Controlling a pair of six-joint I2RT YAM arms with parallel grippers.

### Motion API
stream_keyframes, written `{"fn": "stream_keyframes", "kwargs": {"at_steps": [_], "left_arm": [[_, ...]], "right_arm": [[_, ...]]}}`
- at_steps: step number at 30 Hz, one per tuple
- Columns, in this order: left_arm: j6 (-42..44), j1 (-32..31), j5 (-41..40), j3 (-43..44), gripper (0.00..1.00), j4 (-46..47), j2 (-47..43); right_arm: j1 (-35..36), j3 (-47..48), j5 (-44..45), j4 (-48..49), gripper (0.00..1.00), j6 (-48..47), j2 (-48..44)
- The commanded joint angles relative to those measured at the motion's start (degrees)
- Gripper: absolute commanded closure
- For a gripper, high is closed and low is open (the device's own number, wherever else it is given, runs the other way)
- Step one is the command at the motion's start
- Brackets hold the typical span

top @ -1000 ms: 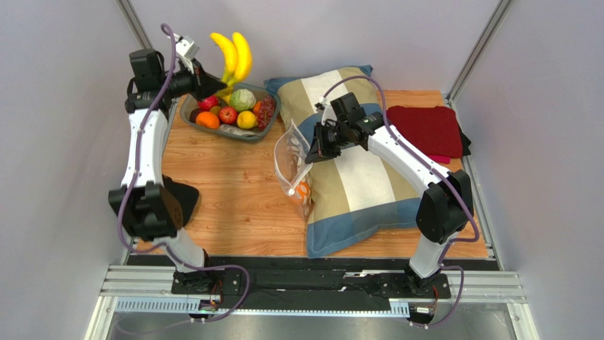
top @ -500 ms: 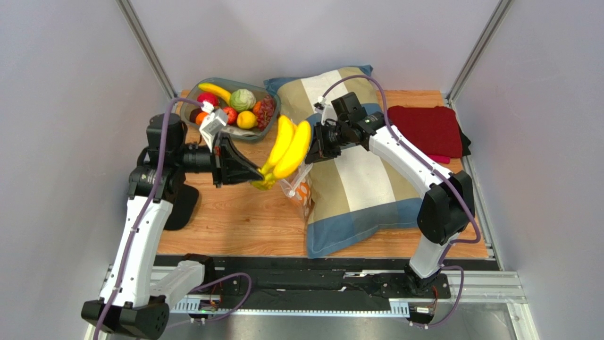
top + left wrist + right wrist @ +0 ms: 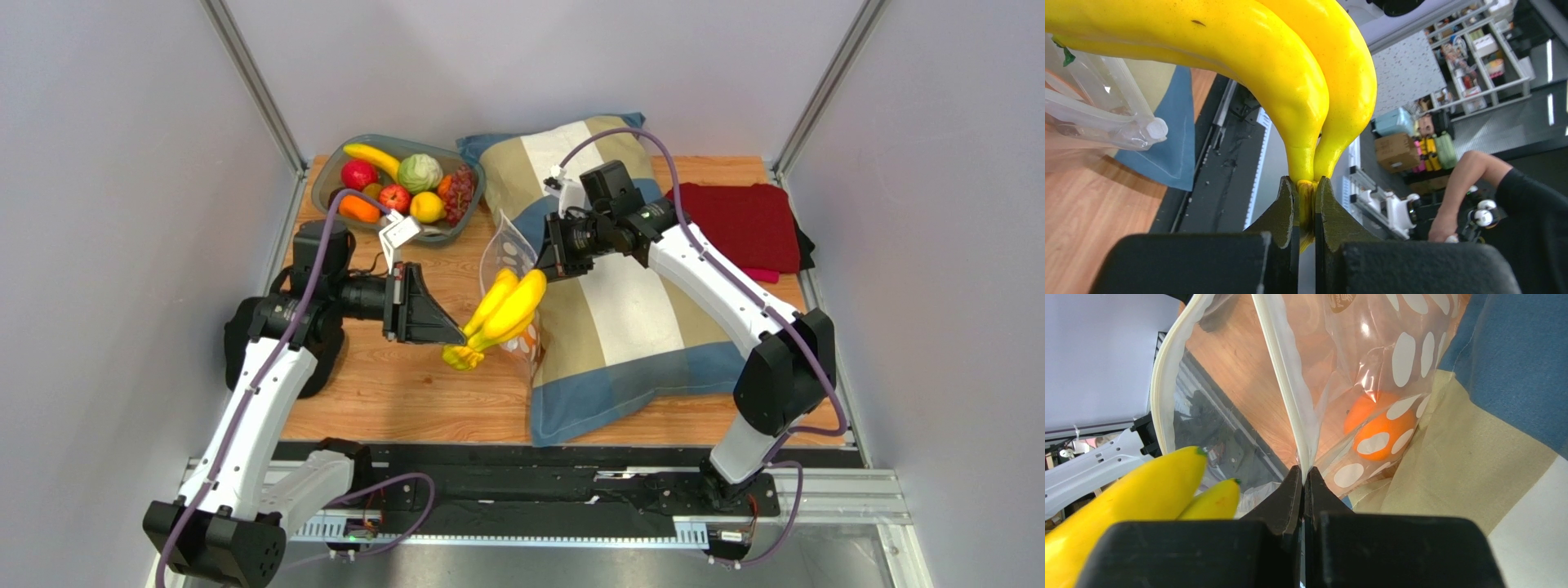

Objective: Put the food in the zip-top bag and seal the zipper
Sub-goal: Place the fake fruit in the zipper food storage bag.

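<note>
**Top external view: bananas reach the bag mouth**

In the last second the left gripper (image 3: 454, 352) has swung the bananas (image 3: 505, 312) away from above the grey bowl (image 3: 321, 190) and down across the desk (image 3: 393, 368). Their tips now sit at the mouth of the zip-top bag (image 3: 507, 251), so insertion looks like the step in hand. This gripper's jaws are nearly pressed together, pinching the bunch's stem. The bag stands against the pillow (image 3: 626, 306), with an orange (image 3: 1379, 432) already inside. The right gripper (image 3: 546, 257) is clamped tight on one lip of the zipper (image 3: 1281, 386), holding the mouth open; sealing is not yet done.
</note>
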Motion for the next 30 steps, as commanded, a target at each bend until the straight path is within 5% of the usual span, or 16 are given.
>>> {"fn": "stream_keyframes", "kwargs": {"at_steps": [1,12,30], "left_arm": [[-10.27,-0.27,-0.59,-1.97,1.00,8.55,-0.24],[-24.52,-0.27,-13.61,-3.83,1.00,7.95,2.03],[-36.56,-2.11,-31.18,8.74,0.95,0.57,16.09]], "right_arm": [[0.66,-0.02,-1.44,2.05,1.00,-1.33,-2.93],[0.75,-0.20,0.14,2.48,1.00,-1.24,-3.81],[1.37,1.30,-2.49,3.19,1.00,0.43,-2.23]]}}
